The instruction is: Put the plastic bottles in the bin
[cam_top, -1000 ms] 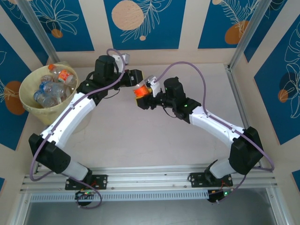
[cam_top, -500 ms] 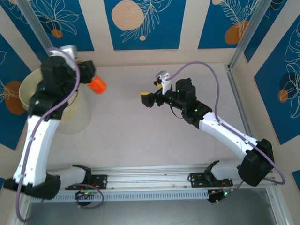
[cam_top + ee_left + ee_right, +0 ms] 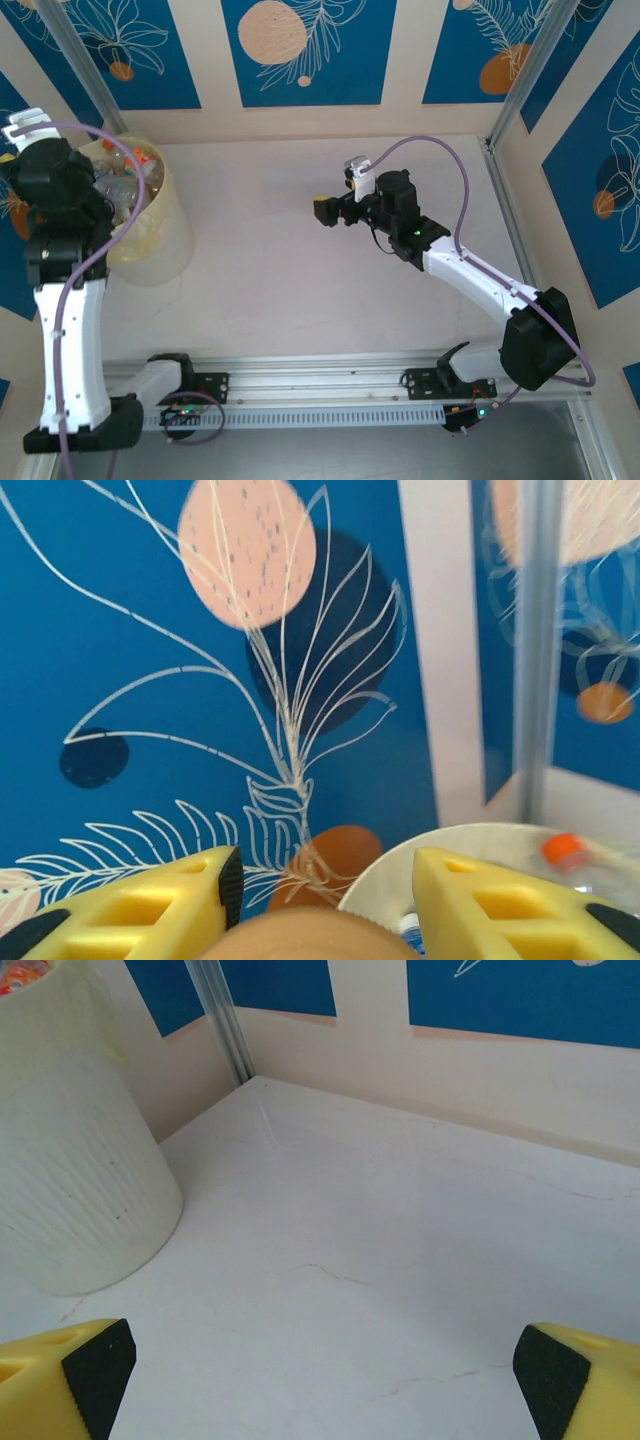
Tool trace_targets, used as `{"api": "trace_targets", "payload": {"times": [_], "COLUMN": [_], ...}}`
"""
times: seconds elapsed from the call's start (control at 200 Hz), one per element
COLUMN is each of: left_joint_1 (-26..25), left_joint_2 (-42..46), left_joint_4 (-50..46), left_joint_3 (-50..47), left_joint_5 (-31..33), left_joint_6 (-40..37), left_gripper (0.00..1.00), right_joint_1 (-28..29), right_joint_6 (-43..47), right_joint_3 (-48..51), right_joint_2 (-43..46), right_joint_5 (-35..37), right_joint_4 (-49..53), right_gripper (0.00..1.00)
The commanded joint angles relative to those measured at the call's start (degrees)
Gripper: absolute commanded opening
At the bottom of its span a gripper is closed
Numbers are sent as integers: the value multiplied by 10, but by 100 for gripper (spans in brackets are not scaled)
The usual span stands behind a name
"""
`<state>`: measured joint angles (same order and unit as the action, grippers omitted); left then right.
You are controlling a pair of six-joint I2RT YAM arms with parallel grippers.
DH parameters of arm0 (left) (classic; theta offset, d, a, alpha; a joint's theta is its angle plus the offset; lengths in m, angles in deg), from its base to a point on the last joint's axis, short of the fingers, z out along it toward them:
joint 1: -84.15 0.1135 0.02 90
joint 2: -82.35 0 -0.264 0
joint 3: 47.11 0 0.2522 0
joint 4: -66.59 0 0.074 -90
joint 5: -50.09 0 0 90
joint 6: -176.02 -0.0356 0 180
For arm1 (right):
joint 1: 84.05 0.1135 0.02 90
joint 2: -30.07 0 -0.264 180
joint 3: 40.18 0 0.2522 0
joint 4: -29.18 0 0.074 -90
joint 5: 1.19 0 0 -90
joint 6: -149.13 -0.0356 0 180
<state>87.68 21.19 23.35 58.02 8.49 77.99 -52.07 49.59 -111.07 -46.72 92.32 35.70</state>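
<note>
Bottle [image 3: 290,935], orange and blurred, pinched in left end effector [image 3: 328,872] at rim of bin [image 3: 150,250], far-left worktop [image 3: 270,260] corner. More plastic bottles [image 3: 125,175] piled inside bin. Right end effector [image 3: 320,1380] spread wide, empty, mid-worktop.

Blue wall panels [image 3: 340,70] (white leaves, peach discs) enclose a pale, veined tabletop [image 3: 290,270].
</note>
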Motion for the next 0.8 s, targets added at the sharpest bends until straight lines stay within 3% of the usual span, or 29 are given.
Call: {"api": "trace_targets", "payload": {"times": [0.0,0.095,0.2,0.22,0.29,0.325,0.35,0.435,0.555,0.69,0.795], "left_joint_1": [63,106,129,132,133,133,133,133,132,132,127], "left_joint_2": [-22,-38,-49,-49,-45,-40,-36,-24,-35,-62,-67], "left_joint_4": [44,50,78,86,87,73,62,12,-90,-168,-158], "left_joint_3": [-36,-61,-114,-128,-146,-142,-136,-89,14,79,67], "left_joint_5": [-92,-168,-166,-162,-147,-147,-148,-178,-283,-469,-624], "left_joint_6": [-21,-6,-14,-17,-23,-14,-6,25,79,150,228], "left_gripper": [0,0,4,11,62,78,84,89,97,100,100], "right_joint_1": [-6,-8,-14,-14,-17,-18,-18,-20,-20,-18,-18], "right_joint_6": [12,13,7,6,4,3,3,0,-12,-31,-39], "right_joint_3": [2,12,20,21,23,21,21,17,8,2,3], "right_joint_2": [-1,3,6,7,9,10,11,12,7,2,6], "right_joint_5": [-2,2,3,4,5,6,7,7,4,4,16], "right_joint_4": [-5,-6,-6,-5,-2,1,4,7,8,7,15], "right_gripper": [99,99,99,99,99,99,99,99,99,99,99]}}
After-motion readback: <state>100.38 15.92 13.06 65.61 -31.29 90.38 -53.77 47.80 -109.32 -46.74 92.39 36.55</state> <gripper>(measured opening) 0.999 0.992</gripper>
